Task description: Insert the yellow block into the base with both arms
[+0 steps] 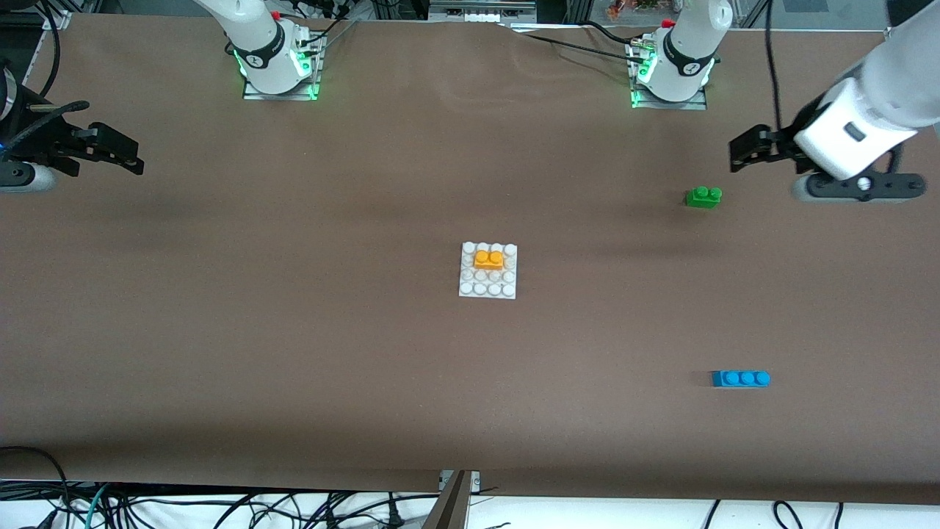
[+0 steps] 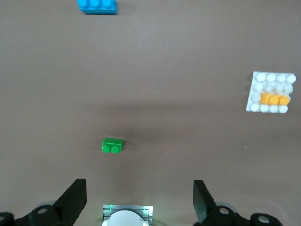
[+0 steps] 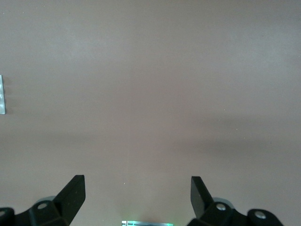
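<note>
The yellow block (image 1: 488, 259) sits on the studs of the white base (image 1: 487, 289) in the middle of the table, in the base's half farther from the front camera. Both also show in the left wrist view, block (image 2: 274, 99) on base (image 2: 257, 77). My left gripper (image 1: 742, 156) is open and empty, up in the air at the left arm's end of the table, beside the green brick. In its wrist view it (image 2: 139, 200) holds nothing. My right gripper (image 1: 128, 158) is open and empty at the right arm's end; its wrist view (image 3: 137, 197) shows bare table.
A green two-stud brick (image 1: 703, 196) lies near the left gripper, also in the left wrist view (image 2: 113, 146). A blue three-stud brick (image 1: 740, 378) lies nearer the front camera, also in the left wrist view (image 2: 97, 5). The base's edge (image 3: 2, 94) shows in the right wrist view.
</note>
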Available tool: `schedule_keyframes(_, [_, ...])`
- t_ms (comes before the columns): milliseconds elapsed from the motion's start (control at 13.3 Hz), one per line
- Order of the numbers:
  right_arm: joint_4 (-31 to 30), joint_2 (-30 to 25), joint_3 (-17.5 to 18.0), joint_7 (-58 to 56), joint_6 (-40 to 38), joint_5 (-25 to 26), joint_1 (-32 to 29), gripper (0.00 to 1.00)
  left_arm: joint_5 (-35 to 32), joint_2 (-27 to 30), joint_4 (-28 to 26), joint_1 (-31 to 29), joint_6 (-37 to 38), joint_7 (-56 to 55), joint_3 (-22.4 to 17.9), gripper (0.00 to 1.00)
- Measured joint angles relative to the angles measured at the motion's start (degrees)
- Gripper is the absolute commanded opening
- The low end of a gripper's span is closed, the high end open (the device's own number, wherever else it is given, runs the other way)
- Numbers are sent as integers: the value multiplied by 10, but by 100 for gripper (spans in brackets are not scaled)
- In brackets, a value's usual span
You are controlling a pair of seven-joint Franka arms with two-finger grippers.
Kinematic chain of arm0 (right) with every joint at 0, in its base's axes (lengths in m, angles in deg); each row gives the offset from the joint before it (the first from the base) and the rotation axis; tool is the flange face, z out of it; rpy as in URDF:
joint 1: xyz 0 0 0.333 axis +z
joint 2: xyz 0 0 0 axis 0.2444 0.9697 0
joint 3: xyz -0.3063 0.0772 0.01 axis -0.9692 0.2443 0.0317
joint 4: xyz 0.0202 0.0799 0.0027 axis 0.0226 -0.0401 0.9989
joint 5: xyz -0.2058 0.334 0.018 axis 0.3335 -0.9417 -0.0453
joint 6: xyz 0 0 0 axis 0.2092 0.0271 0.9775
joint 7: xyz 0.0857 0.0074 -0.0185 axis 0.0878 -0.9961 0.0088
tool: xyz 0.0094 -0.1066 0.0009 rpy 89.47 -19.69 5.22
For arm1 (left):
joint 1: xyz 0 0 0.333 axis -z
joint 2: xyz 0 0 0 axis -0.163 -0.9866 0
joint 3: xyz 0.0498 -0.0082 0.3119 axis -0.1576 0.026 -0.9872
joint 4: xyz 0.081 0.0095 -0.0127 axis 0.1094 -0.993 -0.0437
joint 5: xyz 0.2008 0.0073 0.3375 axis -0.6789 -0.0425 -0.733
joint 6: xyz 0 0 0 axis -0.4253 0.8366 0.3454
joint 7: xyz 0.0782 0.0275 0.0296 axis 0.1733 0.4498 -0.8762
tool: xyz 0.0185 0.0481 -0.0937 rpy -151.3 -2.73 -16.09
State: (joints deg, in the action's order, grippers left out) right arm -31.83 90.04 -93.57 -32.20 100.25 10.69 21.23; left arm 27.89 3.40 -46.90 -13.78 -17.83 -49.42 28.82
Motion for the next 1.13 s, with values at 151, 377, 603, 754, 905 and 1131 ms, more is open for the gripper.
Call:
schedule_keyframes(151, [2,0,0,0,0,0,0,99,7,26,-45,26,-62,10,-42,100])
schedule_keyframes(377, [15,0,0,0,1,0,0,99,7,52,-150,34,-164,9,-48,100])
schedule_keyframes(603, [15,2,1,0,-1,0,1,99,6,75,-199,-14,-178,10,-13,100])
schedule_keyframes(754, [15,2,1,0,-2,0,2,99,1,87,-204,-18,-169,9,-11,100])
schedule_keyframes(905, [15,3,1,0,-3,0,2,99,1,90,-209,-13,-168,10,-34,100])
schedule_keyframes(1131, [15,7,0,1,-4,0,1,99,1,90,-211,20,-168,11,-76,100])
